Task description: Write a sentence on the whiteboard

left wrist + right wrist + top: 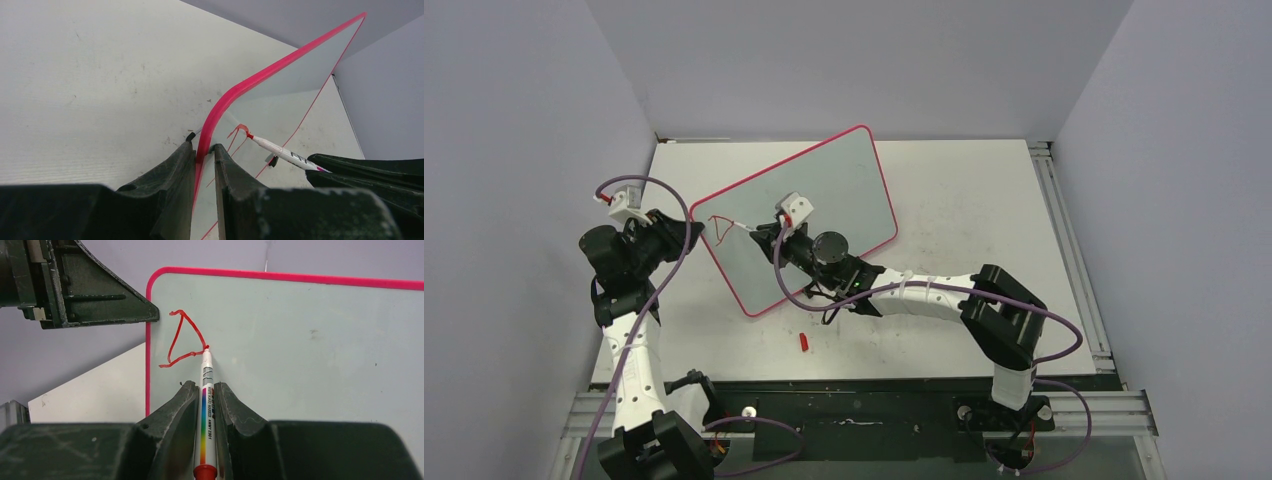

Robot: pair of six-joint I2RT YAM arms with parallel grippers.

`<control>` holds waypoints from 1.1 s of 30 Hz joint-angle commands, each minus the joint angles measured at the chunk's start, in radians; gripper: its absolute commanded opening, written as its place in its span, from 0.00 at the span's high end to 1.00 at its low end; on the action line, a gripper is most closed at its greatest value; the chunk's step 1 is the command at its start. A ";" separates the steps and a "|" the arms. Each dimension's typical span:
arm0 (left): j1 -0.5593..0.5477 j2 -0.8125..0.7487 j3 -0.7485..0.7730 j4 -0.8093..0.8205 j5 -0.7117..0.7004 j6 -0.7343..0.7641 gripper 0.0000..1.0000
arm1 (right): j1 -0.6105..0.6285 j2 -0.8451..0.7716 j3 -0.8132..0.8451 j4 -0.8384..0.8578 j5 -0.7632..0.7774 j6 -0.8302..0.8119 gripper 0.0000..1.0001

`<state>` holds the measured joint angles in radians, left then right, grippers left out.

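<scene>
Right pincer [205, 390], clamped on the red marker [207, 374], sets its tip on the whiteboard [310, 340] (tilted up off the surface [984, 200]), left pincer [204, 150] pinching its rim. Best: light pressure, short strokes rightward from the 1 triangle [192, 326].

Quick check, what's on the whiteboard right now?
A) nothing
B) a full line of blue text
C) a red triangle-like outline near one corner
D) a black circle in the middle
C: the right wrist view shows a red triangle-like outline near the corner of the whiteboard, with the tip of the marker touching it, and no other marks on the visible part of the board.
</scene>
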<state>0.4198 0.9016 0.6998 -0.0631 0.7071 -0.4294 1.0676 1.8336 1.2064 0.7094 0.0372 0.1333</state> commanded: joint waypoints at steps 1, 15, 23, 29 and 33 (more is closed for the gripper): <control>-0.010 0.003 0.007 0.004 0.017 0.013 0.82 | -0.006 0.000 0.027 0.059 0.043 0.011 0.95; -0.010 0.001 0.007 0.004 0.019 0.013 0.82 | -0.003 -0.011 -0.011 0.058 0.081 0.016 0.95; -0.010 0.000 0.007 0.005 0.020 0.012 0.82 | 0.010 -0.022 -0.051 0.050 0.092 0.020 0.95; -0.010 -0.001 0.006 0.007 0.021 0.011 0.82 | 0.023 -0.031 -0.075 0.044 0.101 0.023 0.95; -0.010 -0.001 0.006 0.007 0.022 0.011 0.82 | 0.032 -0.040 -0.087 0.041 0.114 0.017 0.95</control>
<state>0.4198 0.9020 0.6998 -0.0658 0.6918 -0.4248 1.0966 1.8328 1.1362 0.7536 0.1089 0.1478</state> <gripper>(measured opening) 0.184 0.155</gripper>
